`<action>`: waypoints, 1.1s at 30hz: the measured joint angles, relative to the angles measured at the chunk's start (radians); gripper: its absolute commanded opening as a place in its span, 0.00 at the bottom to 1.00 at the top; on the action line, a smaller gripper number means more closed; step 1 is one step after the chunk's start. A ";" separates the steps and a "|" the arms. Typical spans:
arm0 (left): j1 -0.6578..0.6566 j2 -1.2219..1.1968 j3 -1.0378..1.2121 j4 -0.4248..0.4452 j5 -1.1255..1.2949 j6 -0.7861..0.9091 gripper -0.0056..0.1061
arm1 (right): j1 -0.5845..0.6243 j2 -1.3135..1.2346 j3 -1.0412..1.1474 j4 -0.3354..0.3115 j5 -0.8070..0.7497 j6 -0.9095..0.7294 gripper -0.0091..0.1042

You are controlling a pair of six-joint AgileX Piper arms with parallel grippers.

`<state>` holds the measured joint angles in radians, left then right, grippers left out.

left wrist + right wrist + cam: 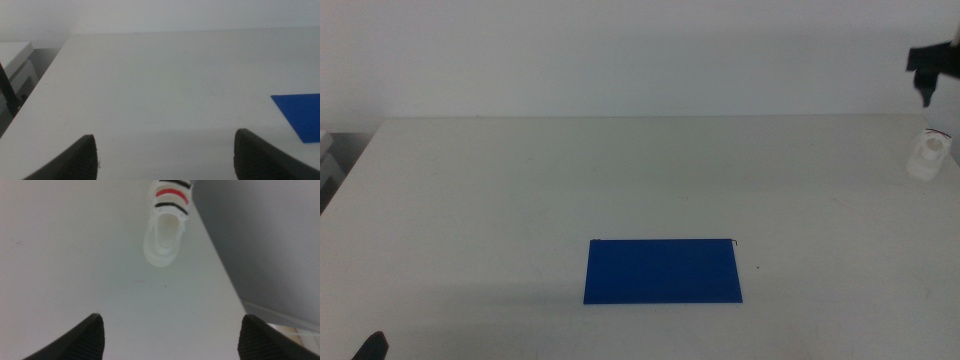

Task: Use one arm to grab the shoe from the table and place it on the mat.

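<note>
**Right arm above the shoe, grasp not yet made**

The shoe (928,155) lay at the far right side of the table (520,200), very near the right edge, and well apart from the mat (663,271), which lay flat in the near middle of the table. In the right wrist view the shoe (166,227) showed its white sole rim and the black, red and black straps, and the table edge ran just beside it.

The right gripper (930,65) hung in the air above the shoe, not touching it. Its fingers (85,340) were spread wide and held nothing. The left gripper (165,160) waited low at the near left corner, its fingers also spread and empty, with only a corner of the mat (300,115) in its view.

In my judgement the step in hand was the approach to the shoe. To do it well, the right gripper should come down with the shoe centred between the fingers, which should close across the narrow width of the sole. Because the shoe is so close to the table edge, a push from one finger could slide it off, so the descent should be straight and slow.
</note>
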<state>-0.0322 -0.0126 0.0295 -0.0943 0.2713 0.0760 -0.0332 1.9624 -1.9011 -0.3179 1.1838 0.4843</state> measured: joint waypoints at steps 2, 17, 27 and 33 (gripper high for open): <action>0.000 0.000 0.000 0.000 0.000 0.000 0.89 | 0.000 0.024 0.000 0.007 -0.025 0.002 0.89; 0.000 0.000 0.000 0.000 0.000 0.000 0.89 | -0.148 0.165 -0.078 0.191 -0.205 0.156 0.88; 0.000 0.000 0.000 0.000 0.000 0.000 0.89 | -0.230 0.372 -0.275 0.284 -0.196 0.115 0.78; 0.000 0.000 0.000 0.000 0.000 0.000 0.89 | -0.230 0.475 -0.373 0.288 -0.194 0.114 0.74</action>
<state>-0.0322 -0.0126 0.0295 -0.0943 0.2713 0.0760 -0.2632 2.4376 -2.2739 -0.0300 0.9898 0.5985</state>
